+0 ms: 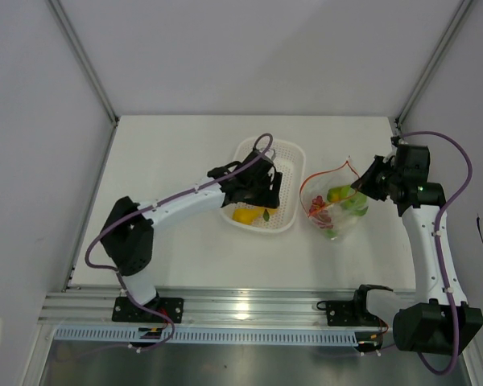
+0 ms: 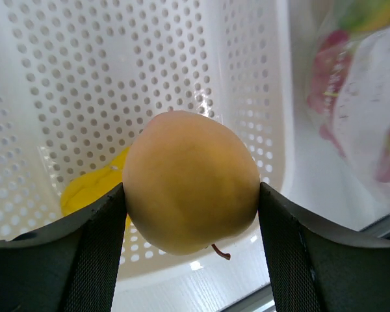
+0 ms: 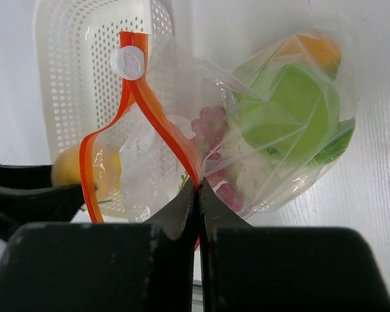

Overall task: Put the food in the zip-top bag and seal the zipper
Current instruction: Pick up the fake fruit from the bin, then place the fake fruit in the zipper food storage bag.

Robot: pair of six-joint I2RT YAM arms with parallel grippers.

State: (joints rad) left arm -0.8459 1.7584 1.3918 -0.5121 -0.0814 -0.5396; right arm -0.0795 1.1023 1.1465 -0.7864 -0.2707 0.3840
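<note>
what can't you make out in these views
- Top view: how the left pincer grips the orange-yellow fruit is hidden under its wrist.
- Left wrist view: that fruit covers most of the yellow food in the basket; the zip-top bag is blurred and cut by the right edge.
- Right wrist view: the right pincer, shut on the zipper, hides the bag's near edge.

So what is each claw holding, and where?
The left gripper pinches the orange-yellow fruit across its sides; the right gripper holds the bag by its orange-red zipper strip.
</note>
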